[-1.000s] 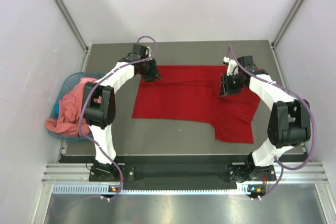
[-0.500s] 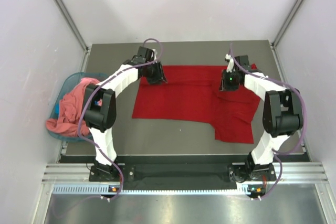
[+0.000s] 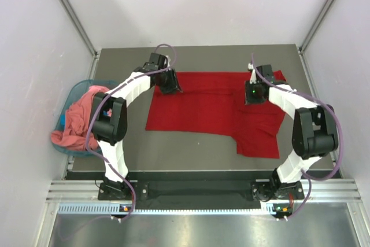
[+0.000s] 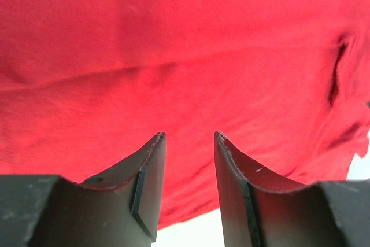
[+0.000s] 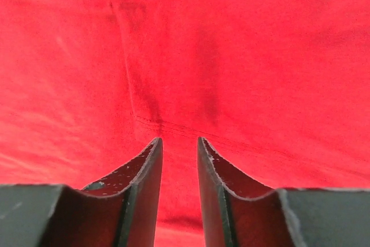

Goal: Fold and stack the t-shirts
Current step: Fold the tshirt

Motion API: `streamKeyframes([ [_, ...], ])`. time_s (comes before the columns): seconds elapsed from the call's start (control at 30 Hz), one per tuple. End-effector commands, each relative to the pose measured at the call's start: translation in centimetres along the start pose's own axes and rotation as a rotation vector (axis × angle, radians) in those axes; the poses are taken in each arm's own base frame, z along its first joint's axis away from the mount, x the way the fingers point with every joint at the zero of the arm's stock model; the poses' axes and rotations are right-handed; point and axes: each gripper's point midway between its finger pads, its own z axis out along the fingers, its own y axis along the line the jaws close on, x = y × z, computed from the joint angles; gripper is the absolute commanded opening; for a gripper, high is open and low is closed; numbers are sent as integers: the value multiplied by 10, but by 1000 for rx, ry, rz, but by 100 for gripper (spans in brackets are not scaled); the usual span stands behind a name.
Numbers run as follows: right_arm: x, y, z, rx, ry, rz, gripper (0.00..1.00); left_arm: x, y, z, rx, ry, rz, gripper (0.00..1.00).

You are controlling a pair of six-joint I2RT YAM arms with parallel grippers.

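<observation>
The deep red t-shirt (image 3: 208, 108) lies spread on the dark table, one part hanging toward the front right. It fills the left wrist view (image 4: 173, 56) and the right wrist view (image 5: 231, 56). My left gripper (image 3: 169, 85) is over the shirt's far left corner, jaws open with nothing between them (image 4: 188, 137). My right gripper (image 3: 254, 93) is over the shirt's far right part, jaws open a little and empty (image 5: 179, 141), a stitched seam just ahead. The salmon-pink t-shirt (image 3: 78, 117) lies bunched in the basket at the left.
The teal plastic basket (image 3: 68, 98) sits at the table's left edge. Grey walls and metal frame rails close in the table (image 3: 191, 151) on three sides. Both arm bases stand at the near edge.
Both grippers shifted slightly over the shirt's far edge; the right gripper has come lower onto the cloth. The shirt has not visibly moved.
</observation>
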Motion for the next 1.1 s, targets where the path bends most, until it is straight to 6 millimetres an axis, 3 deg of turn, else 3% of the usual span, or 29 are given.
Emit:
streamKeyframes([
  [0.0, -56, -37, -38, 64, -197, 142, 33, -30, 16, 5, 10, -71, -44, 44],
  [0.07, -72, -48, -41, 37, -237, 195, 35, -49, 25, 6, 6, -96, -55, 44],
  [0.1, -76, -78, -43, 70, -257, 276, 36, -50, 33, 14, -4, -80, -57, 44],
  [0.27, -108, -141, -36, 105, -353, 444, 44, -84, 54, 24, 8, -114, -79, 44],
  [0.4, -129, -177, -27, 114, -422, 522, 46, -105, 61, 29, 37, -153, -89, 44],
  [0.73, -177, -197, 24, -46, -525, 553, 45, -136, 59, 50, 153, -238, -82, 45],
  [0.93, -184, -210, 49, -37, -529, 584, 40, -148, 65, 64, 172, -275, -89, 45],
  [1.07, -175, -225, 53, 38, -533, 625, 15, -148, 95, 78, 93, -268, -169, 45],
])
